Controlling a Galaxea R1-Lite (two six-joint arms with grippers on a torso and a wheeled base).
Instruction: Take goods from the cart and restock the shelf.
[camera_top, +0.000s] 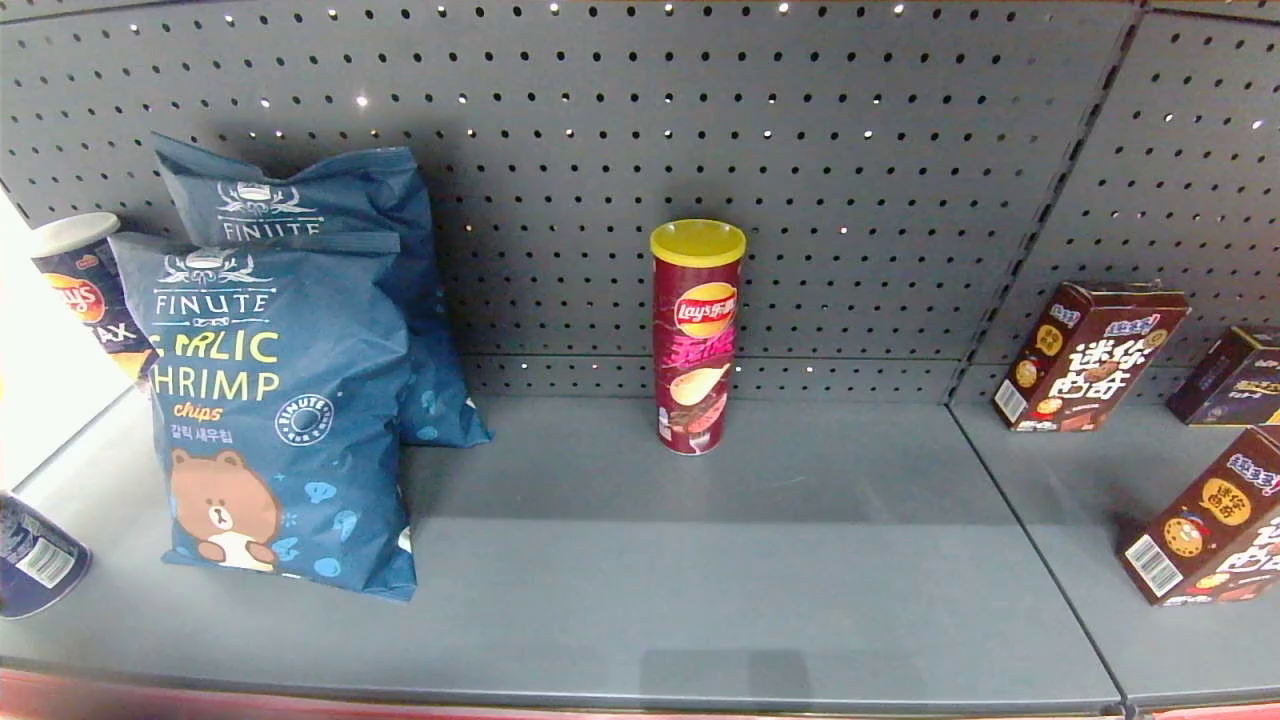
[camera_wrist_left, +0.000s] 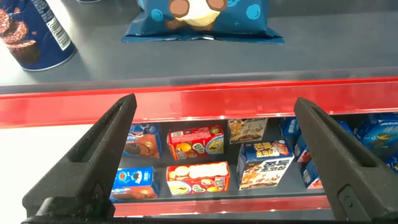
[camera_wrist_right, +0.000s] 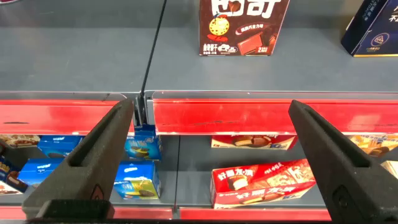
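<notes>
Going by what stands here, the goods are light. A shrimp chips bag (camera_wrist_left: 202, 22) is soft, air-filled and slick, with brittle contents, so it is best pinched gently across its middle. A chip canister (camera_top: 697, 340) is stiff, round and smooth, tall enough to tip, so take it mid-body. A cookie box (camera_wrist_right: 244, 28) is stiff card with flat faces that give a sure hold across its narrow sides.

The left pincer (camera_wrist_left: 214, 101) is spread wide with nothing between its fingers and touches nothing. The red shelf rail (camera_wrist_left: 348, 96) runs just past its tips, and the bag lies on the shelf (camera_top: 750, 560) beyond that. Small snack boxes (camera_wrist_left: 196, 142) on a lower tier show between its fingers.

The right pincer (camera_wrist_right: 211, 104) is equally wide and empty, and the cookie box stands upright across the rail from it. The canister stands upright far back by the pegboard, deeper in than either pincer
</notes>
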